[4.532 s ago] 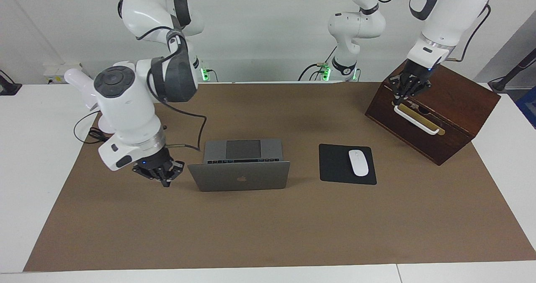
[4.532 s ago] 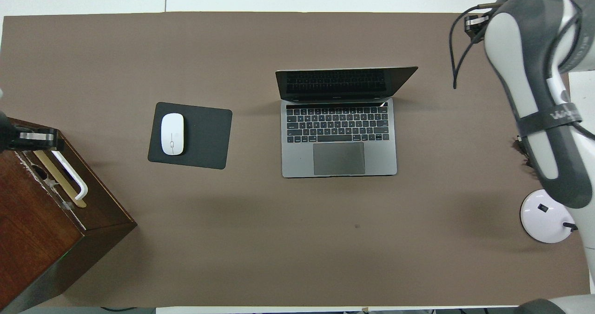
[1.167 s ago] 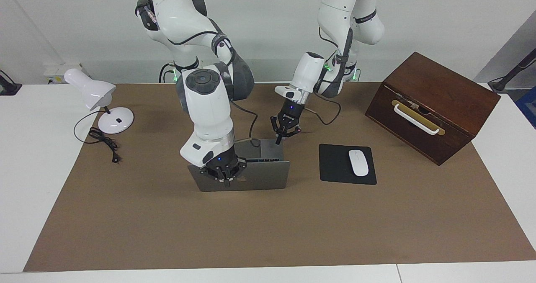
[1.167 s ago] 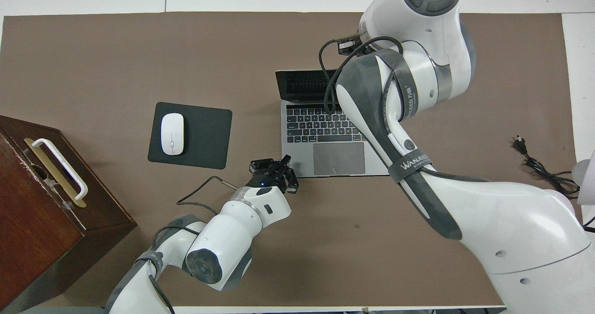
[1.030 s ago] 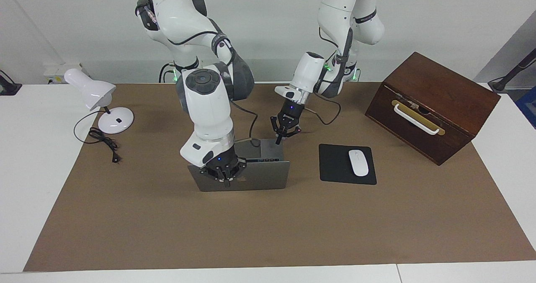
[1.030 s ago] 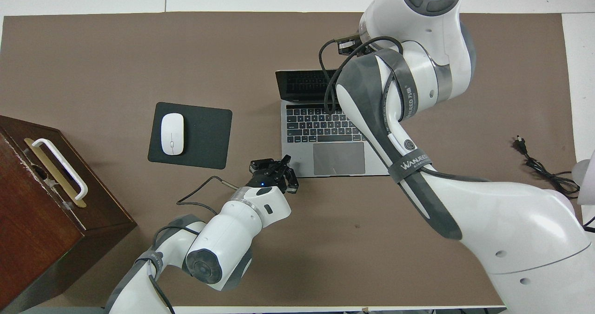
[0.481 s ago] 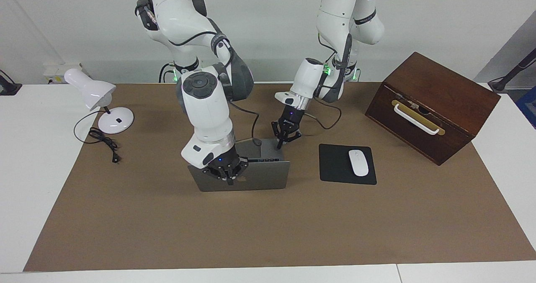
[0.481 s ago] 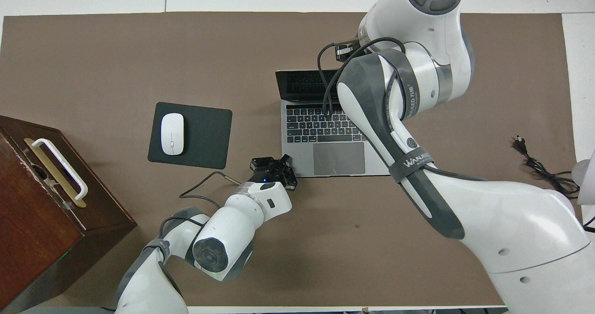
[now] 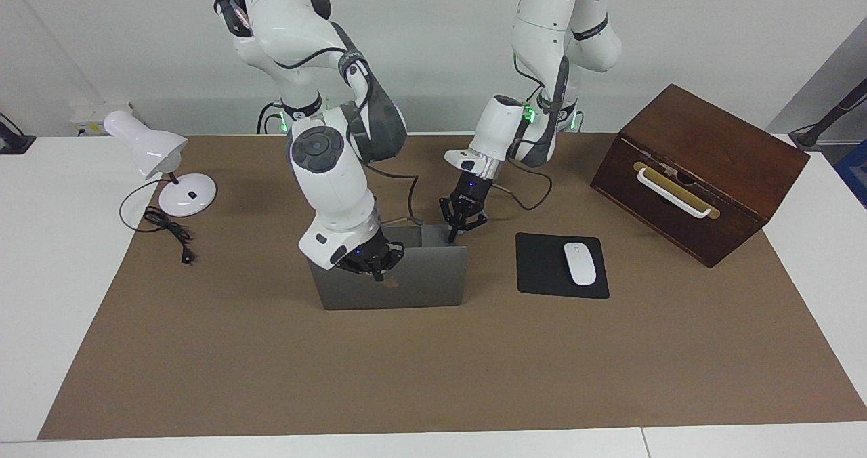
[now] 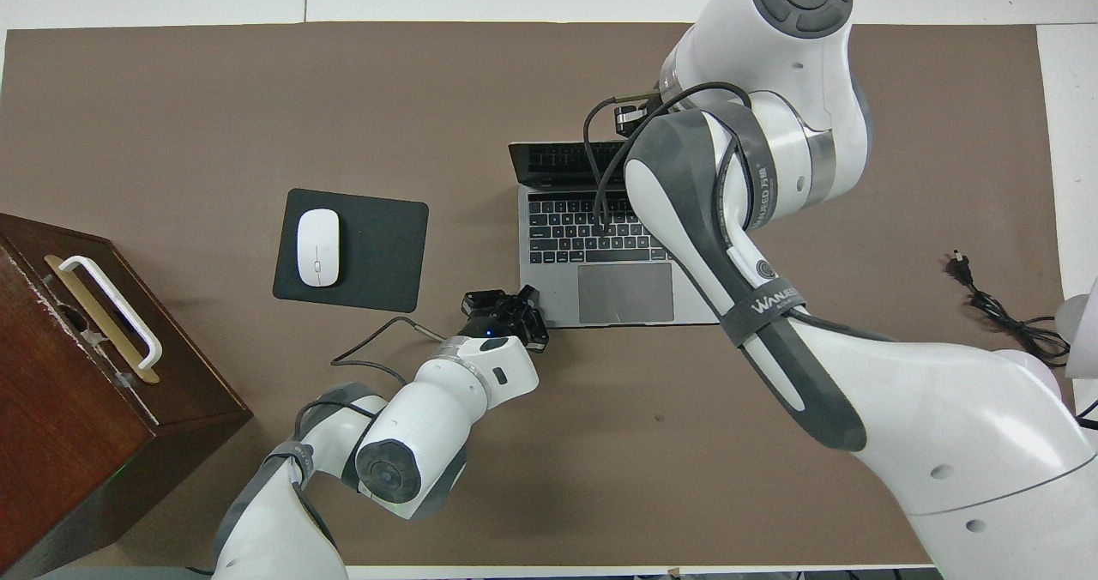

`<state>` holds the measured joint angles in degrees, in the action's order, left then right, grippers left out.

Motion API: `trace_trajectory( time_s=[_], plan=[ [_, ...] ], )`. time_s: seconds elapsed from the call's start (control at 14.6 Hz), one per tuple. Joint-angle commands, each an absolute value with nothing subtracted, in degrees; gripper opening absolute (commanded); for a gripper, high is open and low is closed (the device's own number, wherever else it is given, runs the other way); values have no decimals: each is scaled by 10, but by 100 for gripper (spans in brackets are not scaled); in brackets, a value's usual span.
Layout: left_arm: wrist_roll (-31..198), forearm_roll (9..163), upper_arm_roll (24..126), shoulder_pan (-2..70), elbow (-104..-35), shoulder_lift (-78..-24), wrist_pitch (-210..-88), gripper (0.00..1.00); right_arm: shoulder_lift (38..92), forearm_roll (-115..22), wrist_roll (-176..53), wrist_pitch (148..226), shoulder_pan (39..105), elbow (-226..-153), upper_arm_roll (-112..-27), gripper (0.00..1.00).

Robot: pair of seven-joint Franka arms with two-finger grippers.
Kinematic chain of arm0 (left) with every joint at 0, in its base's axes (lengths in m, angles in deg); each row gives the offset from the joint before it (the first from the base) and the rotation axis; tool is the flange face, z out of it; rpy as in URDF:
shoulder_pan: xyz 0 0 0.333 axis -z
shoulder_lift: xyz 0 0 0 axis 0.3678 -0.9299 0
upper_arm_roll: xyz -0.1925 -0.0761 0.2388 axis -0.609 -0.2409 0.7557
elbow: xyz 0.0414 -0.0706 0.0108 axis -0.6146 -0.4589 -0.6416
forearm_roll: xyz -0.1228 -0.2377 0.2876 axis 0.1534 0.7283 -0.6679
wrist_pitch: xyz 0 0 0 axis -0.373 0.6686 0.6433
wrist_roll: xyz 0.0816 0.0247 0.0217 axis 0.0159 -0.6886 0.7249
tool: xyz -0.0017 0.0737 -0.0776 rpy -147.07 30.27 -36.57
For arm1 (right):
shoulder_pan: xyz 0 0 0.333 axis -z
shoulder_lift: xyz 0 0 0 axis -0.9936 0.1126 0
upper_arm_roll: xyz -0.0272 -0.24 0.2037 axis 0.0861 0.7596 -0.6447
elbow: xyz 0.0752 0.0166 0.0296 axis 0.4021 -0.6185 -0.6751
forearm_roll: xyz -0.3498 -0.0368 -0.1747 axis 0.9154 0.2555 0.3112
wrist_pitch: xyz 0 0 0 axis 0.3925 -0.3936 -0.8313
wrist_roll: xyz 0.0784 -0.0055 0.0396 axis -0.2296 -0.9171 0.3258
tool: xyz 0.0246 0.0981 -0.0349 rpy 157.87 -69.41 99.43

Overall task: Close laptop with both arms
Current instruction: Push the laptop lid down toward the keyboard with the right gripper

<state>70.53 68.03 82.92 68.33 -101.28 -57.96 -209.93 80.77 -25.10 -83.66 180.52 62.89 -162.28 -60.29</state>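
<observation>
The silver-grey laptop (image 9: 420, 278) stands open on the brown mat, its lid tipped partway toward the keyboard deck (image 10: 592, 245). My right gripper (image 9: 376, 272) is shut and presses on the back of the lid near its top edge, by the apple logo. In the overhead view it is hidden under its own arm. My left gripper (image 9: 454, 233) is shut, with its tip at the corner of the deck nearest the robots, toward the left arm's end. It also shows in the overhead view (image 10: 523, 301).
A black mouse pad (image 9: 535, 268) with a white mouse (image 9: 580, 263) lies beside the laptop toward the left arm's end. A brown wooden box (image 9: 701, 173) stands at that end. A white desk lamp (image 9: 159, 167) and its cable (image 9: 166, 231) sit at the right arm's end.
Both arms came in from the table's ends to the laptop. In the last half second the right gripper pushed the lid toward the robots, so the lid leans lower over the keyboard.
</observation>
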Motion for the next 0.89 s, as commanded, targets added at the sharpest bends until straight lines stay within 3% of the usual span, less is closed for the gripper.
trace_trajectory(
  time_s=[0.0, 0.82],
  plan=[
    [702, 666, 829, 682, -1012, -596, -2111, 0, 771, -279, -840, 1808, 632, -1697, -607, 0],
    [660, 659, 829, 678, -1024, -607, -2112, 0, 771, -299, -840, 1887, 622, -1807, -608, 0]
  ],
)
